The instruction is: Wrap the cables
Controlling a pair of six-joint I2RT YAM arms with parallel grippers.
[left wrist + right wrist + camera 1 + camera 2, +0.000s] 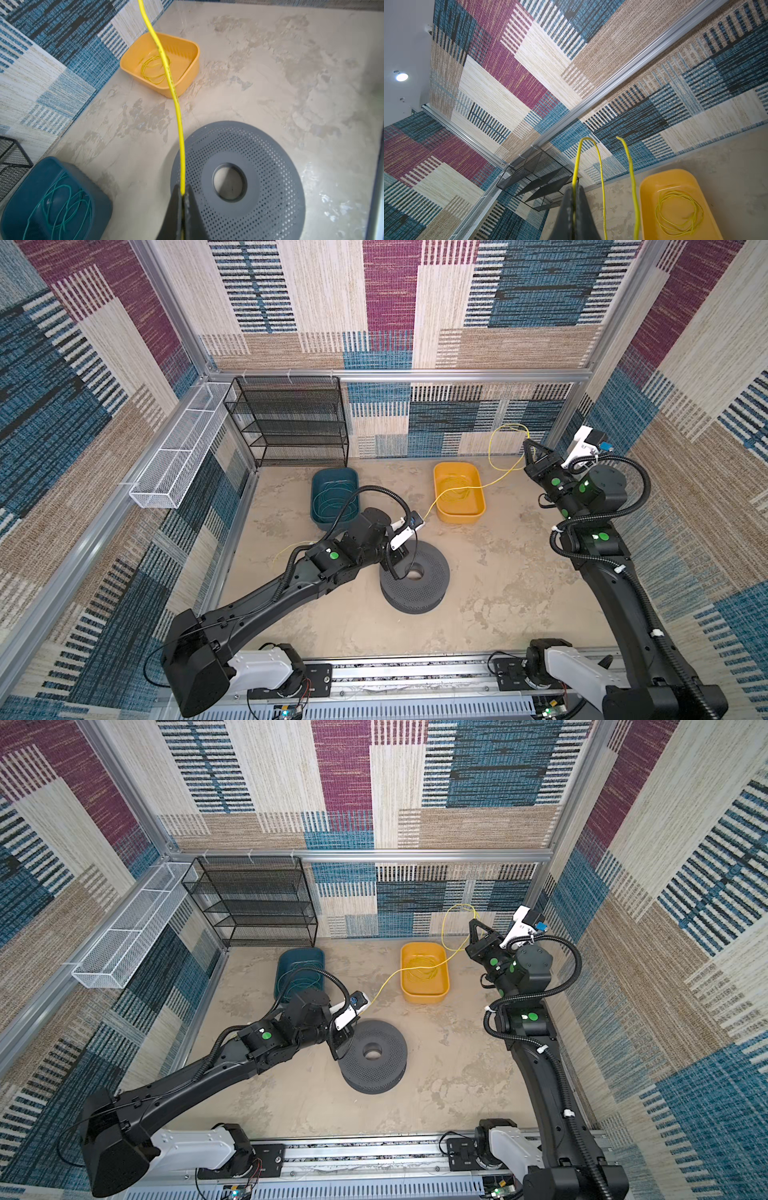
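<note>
Nearest, a metal rail (415,672) edges the mottled beige table (498,593). On the table stands a grey perforated spool (432,568); at its edge the left gripper (182,192) is clamped on the yellow cable (176,99). The cable runs across the yellow bin (459,516), where a yellow coil (679,212) lies, and up to the right gripper (574,188), which pinches it near the far wall. A teal bin (334,477), a black shelf (291,423) and patchwork walls (390,290) stand behind.

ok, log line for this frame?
left gripper: shut on cable, by spool | right gripper: shut on cable, held high | cable: crosses over yellow bin
</note>
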